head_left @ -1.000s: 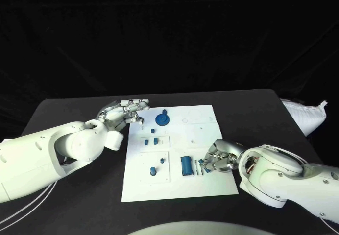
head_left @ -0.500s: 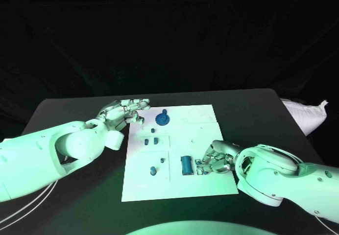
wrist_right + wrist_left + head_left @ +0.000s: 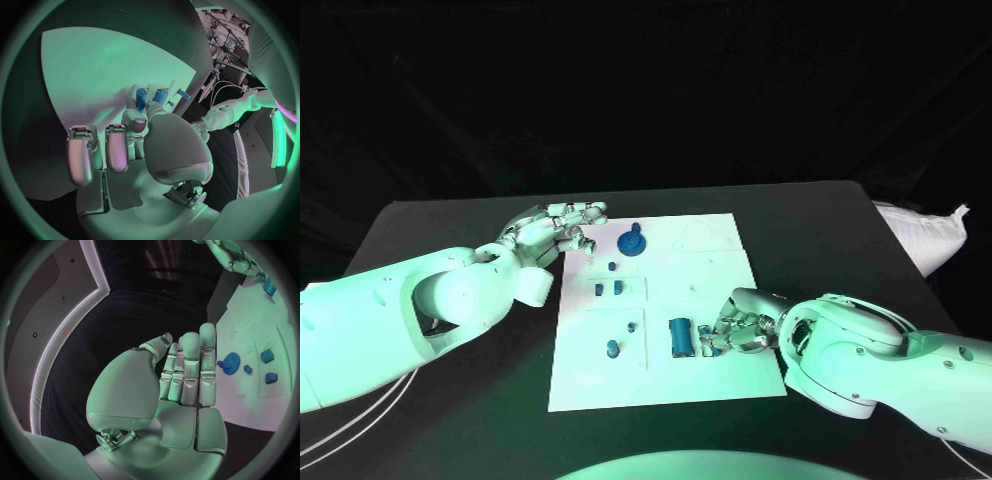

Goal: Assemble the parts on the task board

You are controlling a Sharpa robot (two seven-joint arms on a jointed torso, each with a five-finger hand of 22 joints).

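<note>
best to keep the right hand [image 3: 737, 331] low over the near right part of the task board [image 3: 718, 270] and ease the fingertips in squarely at the tall blue part [image 3: 681, 337], pressing straight down rather than sideways, judging by how close the fingers sit beside it. hard to tell whether actually pinching that part or only touching it; cannot tell from the right wrist view either, where blue pieces [image 3: 150, 96] show just past the fingers. left hand [image 3: 554, 230] held above the far left edge of the board, fingers straight and together, holding nothing. looks like a chunky upright blue block, standing near a small round blue part [image 3: 612, 349]; a blue gear-like part [image 3: 632, 242] at the far side.
</note>
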